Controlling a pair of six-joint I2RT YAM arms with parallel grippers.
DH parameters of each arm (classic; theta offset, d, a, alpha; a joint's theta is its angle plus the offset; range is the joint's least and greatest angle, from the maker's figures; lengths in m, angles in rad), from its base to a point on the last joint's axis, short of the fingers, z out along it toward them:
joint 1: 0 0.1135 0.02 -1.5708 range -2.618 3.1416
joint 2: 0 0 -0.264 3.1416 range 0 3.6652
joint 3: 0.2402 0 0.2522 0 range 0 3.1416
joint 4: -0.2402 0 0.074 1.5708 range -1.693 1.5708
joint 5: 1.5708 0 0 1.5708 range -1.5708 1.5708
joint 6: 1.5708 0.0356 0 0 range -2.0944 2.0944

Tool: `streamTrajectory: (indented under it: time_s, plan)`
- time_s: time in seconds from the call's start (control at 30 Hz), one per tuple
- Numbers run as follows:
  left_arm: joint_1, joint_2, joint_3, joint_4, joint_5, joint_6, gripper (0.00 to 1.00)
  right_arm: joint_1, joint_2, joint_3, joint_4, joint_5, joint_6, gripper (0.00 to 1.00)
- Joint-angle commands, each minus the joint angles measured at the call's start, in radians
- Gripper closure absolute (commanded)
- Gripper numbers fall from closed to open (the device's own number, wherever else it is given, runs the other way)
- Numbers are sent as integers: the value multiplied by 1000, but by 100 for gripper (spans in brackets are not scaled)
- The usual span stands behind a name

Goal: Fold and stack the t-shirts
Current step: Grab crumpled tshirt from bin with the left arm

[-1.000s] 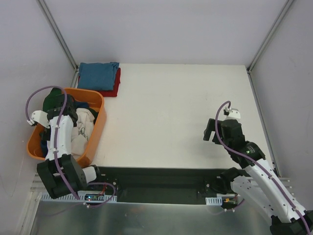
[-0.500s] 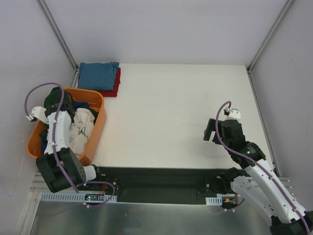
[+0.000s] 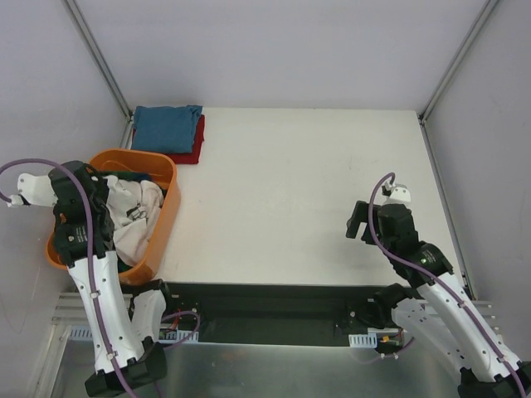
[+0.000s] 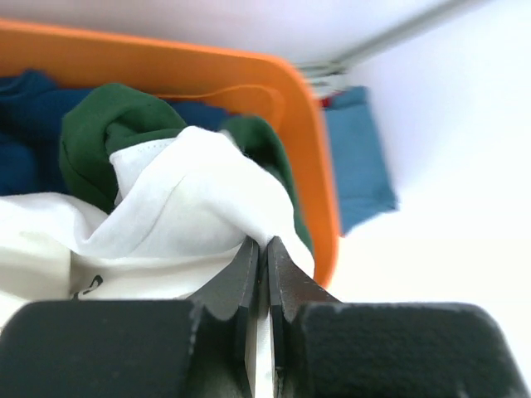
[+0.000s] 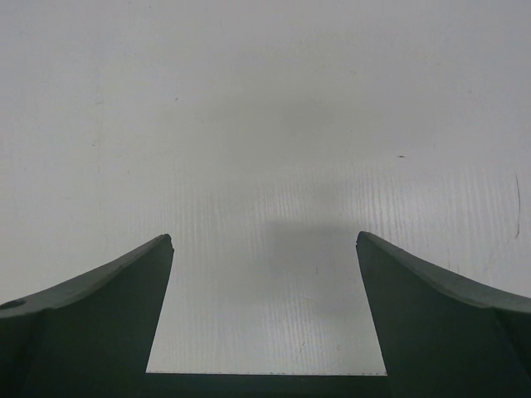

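Note:
The cream t-shirt point(image 4: 191, 191) with dark green sleeves point(image 4: 108, 133) bunches up out of the orange basket point(image 4: 309, 166). My left gripper point(image 4: 265, 242) is shut on a fold of its cream cloth. From above, the left gripper point(image 3: 106, 201) is over the basket point(image 3: 171, 207), and the cream t-shirt point(image 3: 133, 211) drapes from it. A navy t-shirt point(image 4: 25, 124) lies deeper in the basket. A folded blue t-shirt point(image 3: 166, 128) rests on a folded red one point(image 3: 197, 143) at the table's back left. My right gripper point(image 3: 357, 220) hovers open over bare table point(image 5: 265, 166), holding nothing.
The white table point(image 3: 307, 182) stretches between the basket and the right arm. Grey walls with metal posts close in the left, back and right sides. The basket sits at the table's left edge, near the folded stack.
My left gripper has shut on the cream t-shirt and risen, pulling the cloth up out of the basket. The right arm has stayed put.

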Motion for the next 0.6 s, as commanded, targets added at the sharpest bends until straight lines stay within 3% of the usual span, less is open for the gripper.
streamTrajectory:
  time_s: [0.0, 0.3, 0.43, 0.57]
  plan:
    - [-4, 20, 156, 66, 157, 74, 100, -2, -23, -4, 17, 7, -2, 3]
    - [-5, 109, 444, 161, 426, 154, 100, -1, -37, -4, 15, 4, 2, 3]
    - [-4, 157, 537, 287, 616, 200, 100, -1, -29, -4, 17, -8, -1, 3]
    - [-7, 203, 597, 443, 961, 183, 100, -2, -30, -4, 18, -2, 4, 3]
